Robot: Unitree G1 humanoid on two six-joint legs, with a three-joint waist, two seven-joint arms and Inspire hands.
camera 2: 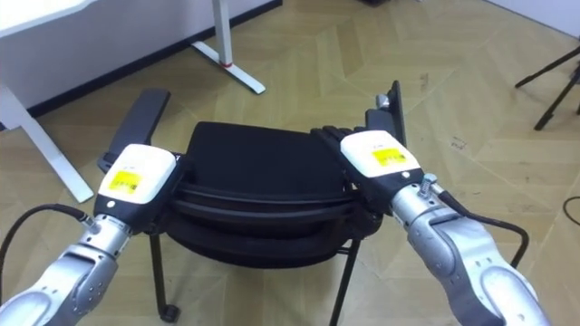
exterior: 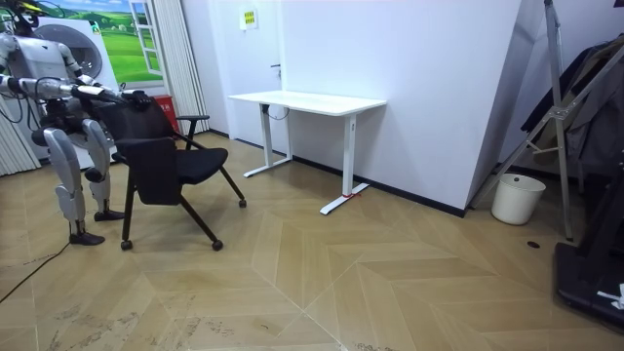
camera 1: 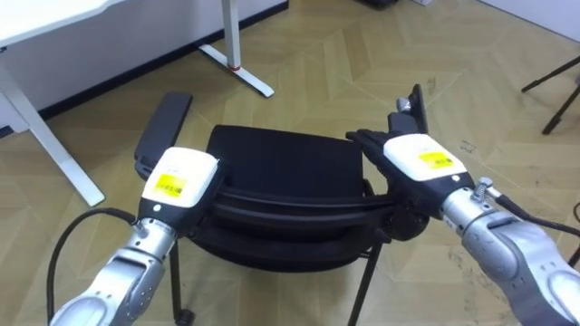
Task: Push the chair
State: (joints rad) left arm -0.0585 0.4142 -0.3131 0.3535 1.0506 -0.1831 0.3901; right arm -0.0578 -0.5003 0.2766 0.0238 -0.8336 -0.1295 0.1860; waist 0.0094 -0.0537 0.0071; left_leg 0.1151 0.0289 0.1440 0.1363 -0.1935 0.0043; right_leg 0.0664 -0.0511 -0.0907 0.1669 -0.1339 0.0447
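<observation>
While seat-first away from the robot, chair (camera 1: 281, 167), right hand (camera 1: 419, 161) open at its backrest (camera 1: 290, 206), left hand (camera 1: 184, 178) shut atop it, fingers unseen.

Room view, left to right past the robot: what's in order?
black chair → white desk → white bucket

- A white desk (exterior: 307, 100) stood against the white wall (exterior: 419, 78), its legs on flat feet on the wooden parquet floor (exterior: 390, 283).
- A white bucket (exterior: 518, 198) sat near the foot of a leaning metal stand (exterior: 558, 115) at the room view's right.
- Dark cloth (exterior: 597, 88), perhaps a coat, hung behind that stand.
- A small yellow sign (exterior: 250, 17) was fixed high on the wall.
- A green landscape picture (exterior: 122, 37) showed at the room view's left.
</observation>
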